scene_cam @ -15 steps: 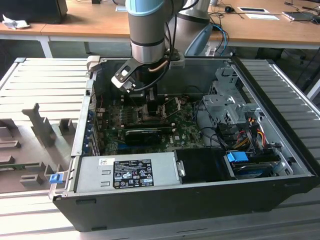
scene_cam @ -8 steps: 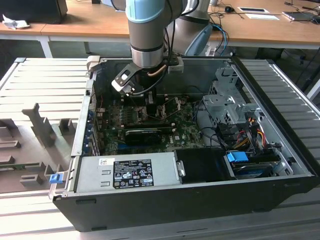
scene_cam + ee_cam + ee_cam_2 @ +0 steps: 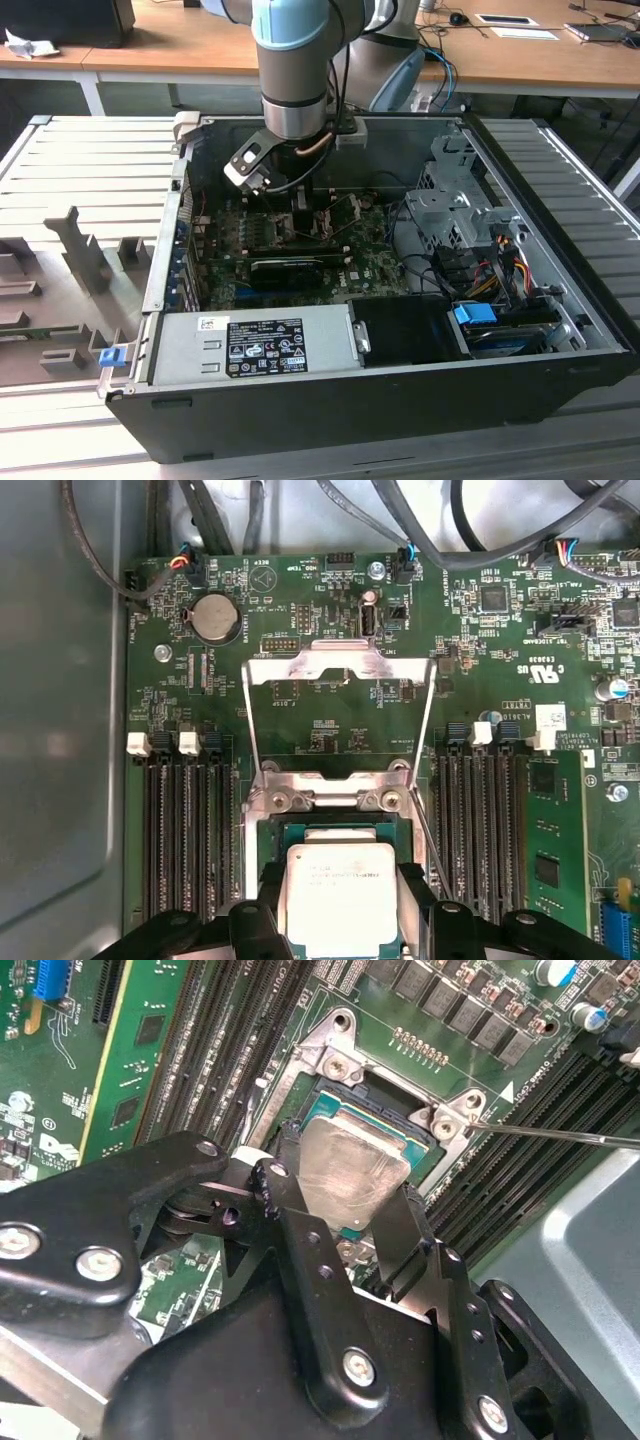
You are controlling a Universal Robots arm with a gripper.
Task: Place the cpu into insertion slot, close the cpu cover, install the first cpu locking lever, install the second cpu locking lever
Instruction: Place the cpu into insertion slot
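Here the cpu (image 3: 335,885) is clamped between the end effector's (image 3: 340,912) fingers (image 3: 397,1225). It is held directly over the insertion slot (image 3: 330,823), edges squared to the rim; seating cannot be judged. The cpu cover (image 3: 340,662) is seen raised open just beyond the slot in the first wrist view. Finger contact on the chip's edges is shown closer in the second wrist view.
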